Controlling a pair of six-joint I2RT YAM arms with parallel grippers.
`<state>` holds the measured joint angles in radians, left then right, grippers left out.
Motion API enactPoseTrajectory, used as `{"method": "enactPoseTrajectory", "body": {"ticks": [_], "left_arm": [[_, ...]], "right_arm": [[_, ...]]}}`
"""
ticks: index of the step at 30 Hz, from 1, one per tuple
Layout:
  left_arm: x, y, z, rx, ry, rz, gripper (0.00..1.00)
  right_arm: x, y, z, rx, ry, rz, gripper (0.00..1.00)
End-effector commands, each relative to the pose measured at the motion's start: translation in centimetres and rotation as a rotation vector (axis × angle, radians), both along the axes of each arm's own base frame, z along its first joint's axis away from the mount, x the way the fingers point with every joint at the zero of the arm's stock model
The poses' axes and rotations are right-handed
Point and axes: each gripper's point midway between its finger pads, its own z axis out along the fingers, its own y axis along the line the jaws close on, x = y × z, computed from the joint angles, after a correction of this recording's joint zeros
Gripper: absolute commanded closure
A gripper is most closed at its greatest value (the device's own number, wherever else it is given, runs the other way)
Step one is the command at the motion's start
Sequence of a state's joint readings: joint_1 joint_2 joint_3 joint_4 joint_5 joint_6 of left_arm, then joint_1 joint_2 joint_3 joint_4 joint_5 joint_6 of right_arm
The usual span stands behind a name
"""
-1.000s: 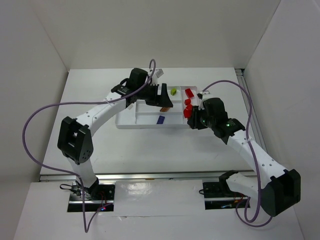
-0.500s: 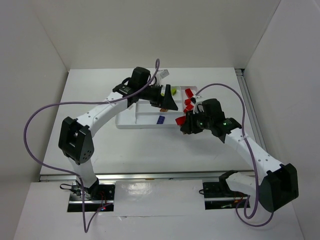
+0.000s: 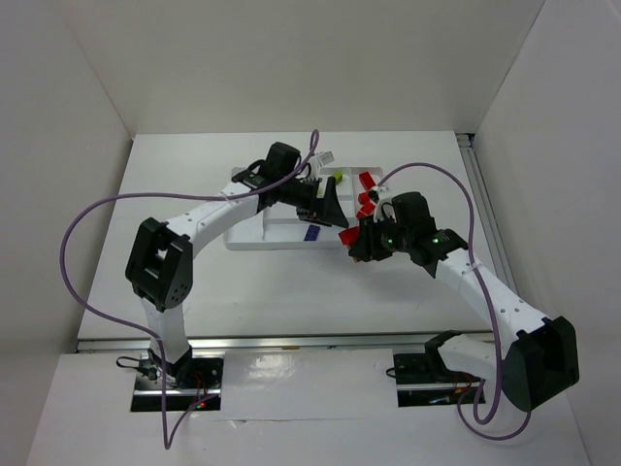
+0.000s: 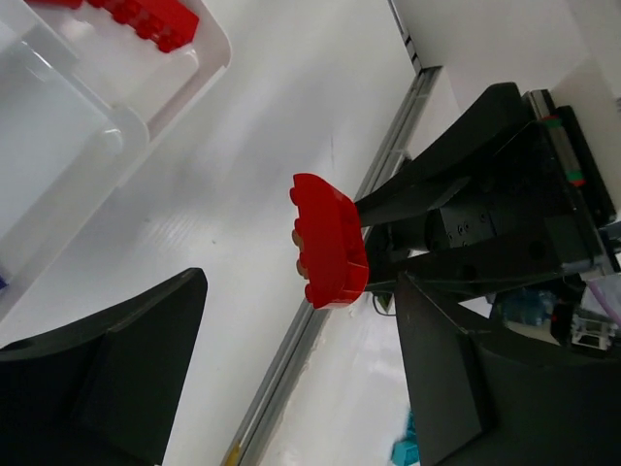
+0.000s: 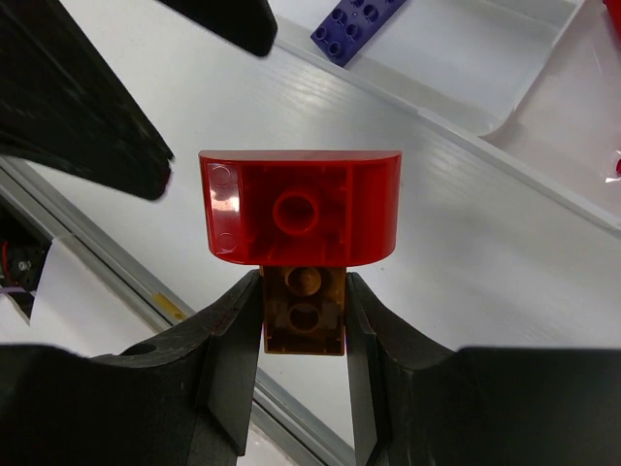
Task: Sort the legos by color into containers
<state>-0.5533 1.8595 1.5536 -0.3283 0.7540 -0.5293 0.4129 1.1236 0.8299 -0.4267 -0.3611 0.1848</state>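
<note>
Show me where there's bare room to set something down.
Bare table lies left of the white tray and along its near side. Crowded: the tray's right end, where the left gripper faces the right gripper holding red-and-brown bricks.

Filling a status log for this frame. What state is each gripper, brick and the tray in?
right gripper: shut on orange-brown brick
orange-brown brick: clamped, in the air, joined to red curved brick
red curved brick: in the air, stuck on orange-brown brick
left gripper: open, holding nothing
blue brick: lying flat in a tray compartment
tray: flat on table
</note>
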Motion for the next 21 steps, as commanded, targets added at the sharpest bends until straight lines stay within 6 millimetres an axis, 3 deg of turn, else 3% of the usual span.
{"method": "enactPoseTrajectory", "body": {"ticks": [1,8,15,21], "left_arm": [[-1.3,-1.5,0.4,-0.069,0.022,-0.063,0.13],[-2.2,-2.1,0.5,-0.115,0.05,-0.093,0.33],[-2.5,-2.3,1.4,-0.112,0.044,-0.094,0.41],[-2.7,-2.4,0.1,-0.07,0.087,-0.084,0.5]], "right_arm": [[0.7,0.4,1.6,0.024,-0.086,0.011,1.0],[0.8,0.3,1.6,0.019,-0.088,0.004,1.0],[0.9,0.2,1.6,0.013,-0.091,-0.003,1.0],[1.1,0.1,1.3,0.004,-0.084,-0.01,1.0]]}}
